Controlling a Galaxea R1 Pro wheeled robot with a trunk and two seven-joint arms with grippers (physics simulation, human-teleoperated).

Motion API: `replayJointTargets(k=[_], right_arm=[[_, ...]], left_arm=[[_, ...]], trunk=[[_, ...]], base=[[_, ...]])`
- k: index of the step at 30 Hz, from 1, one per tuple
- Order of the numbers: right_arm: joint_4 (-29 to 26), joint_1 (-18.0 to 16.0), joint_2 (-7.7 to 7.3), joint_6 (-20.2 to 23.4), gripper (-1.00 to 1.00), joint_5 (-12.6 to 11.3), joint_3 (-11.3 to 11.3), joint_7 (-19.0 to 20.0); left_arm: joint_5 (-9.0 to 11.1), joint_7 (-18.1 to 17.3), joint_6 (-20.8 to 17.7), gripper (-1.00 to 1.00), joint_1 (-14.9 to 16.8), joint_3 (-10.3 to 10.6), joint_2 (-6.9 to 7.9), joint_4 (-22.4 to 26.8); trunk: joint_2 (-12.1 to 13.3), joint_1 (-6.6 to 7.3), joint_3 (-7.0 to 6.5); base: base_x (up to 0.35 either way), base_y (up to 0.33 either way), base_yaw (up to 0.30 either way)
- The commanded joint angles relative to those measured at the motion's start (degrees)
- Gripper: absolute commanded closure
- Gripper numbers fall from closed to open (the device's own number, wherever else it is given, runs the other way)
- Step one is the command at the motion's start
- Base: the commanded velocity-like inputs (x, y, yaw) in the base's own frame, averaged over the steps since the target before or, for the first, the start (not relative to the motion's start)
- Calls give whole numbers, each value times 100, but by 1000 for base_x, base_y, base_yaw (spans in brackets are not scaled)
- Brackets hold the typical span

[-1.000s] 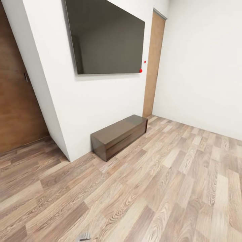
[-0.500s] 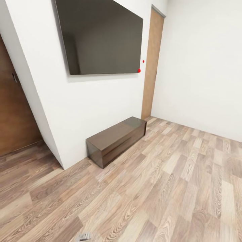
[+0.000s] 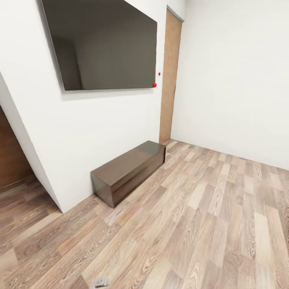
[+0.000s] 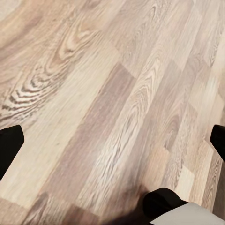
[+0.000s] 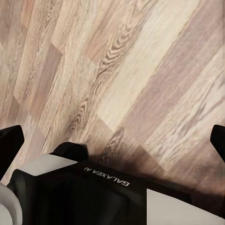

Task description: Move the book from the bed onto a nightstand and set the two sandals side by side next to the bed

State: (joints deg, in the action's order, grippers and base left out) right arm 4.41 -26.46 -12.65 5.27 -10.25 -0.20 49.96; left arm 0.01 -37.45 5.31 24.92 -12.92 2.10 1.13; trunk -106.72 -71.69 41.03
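The book, the bed, the nightstand and the sandals are out of view. I am in a room with a wood-plank floor (image 3: pixel 200 224) and white walls. My left gripper (image 4: pixel 112 143) hangs open over bare planks, its black fingertips (image 4: pixel 8 147) wide apart with nothing between them. My right gripper (image 5: pixel 112 140) is open too, above the floor and the robot's own base (image 5: pixel 93 192), and holds nothing.
A large dark screen (image 3: pixel 104 44) hangs on the white wall. Below it, a low dark brown bench (image 3: pixel 126 168) stands on the floor against that wall. A light wooden door (image 3: pixel 169 80) is at the far corner. A dark wooden door shows at the left past the wall's corner.
The whole picture has slid leftward, so the camera has turned to the right; more of the right wall and floor shows. The screen, bench and door themselves have not moved.
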Motion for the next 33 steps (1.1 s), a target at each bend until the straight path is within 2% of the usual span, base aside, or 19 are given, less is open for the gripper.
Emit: replayJointTargets(k=[1,19,28,33], right_arm=[[15,-8,-1,57,-100,-56,1,23],[16,-8,-1,55,-100,-56,1,23],[12,-8,-1,59,-100,-56,0,23],[14,-8,-1,56,-100,-56,0,23]], left_arm=[[-1,-17,23,-100,4,-9,2,-7],[-1,-17,23,-100,4,-9,2,-7],[-1,-17,23,-100,4,-9,3,-7],[-1,-17,23,-100,4,-9,3,-7]], trunk=[[-3,0,5],[-3,0,-29],[-3,0,-53],[-3,0,-67]], base=[[15,0,-136],[6,0,-257],[234,0,-282],[75,0,-282]])
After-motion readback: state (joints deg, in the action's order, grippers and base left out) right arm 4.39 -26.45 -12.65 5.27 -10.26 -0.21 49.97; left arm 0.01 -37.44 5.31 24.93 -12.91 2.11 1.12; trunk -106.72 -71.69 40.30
